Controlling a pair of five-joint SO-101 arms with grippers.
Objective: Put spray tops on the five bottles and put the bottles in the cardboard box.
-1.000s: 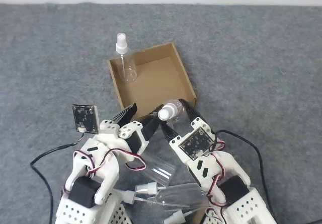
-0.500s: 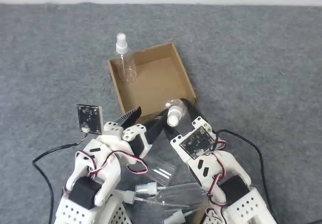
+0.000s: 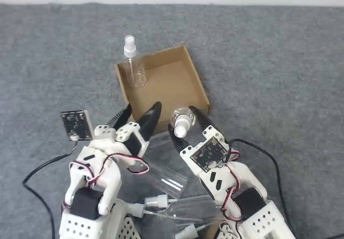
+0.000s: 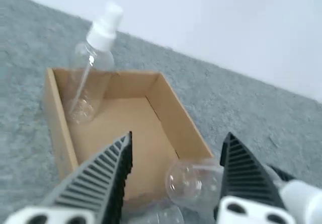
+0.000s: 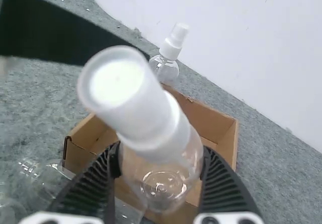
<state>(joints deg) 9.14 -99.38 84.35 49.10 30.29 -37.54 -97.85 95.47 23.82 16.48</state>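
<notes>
The right hand [image 3: 185, 123] grips a bottle [image 5: 146, 118] at the box [image 3: 166, 91] edge. The left hand [image 4: 178, 138], wide and empty, is beside it. A second bottle [image 3: 134, 70] stands inside.

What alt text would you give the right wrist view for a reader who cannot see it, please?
The right gripper holds a clear bottle with a white spray top, jaws shut on its body, in front of an open cardboard box. A second capped bottle stands upright at the box's far corner.
</notes>
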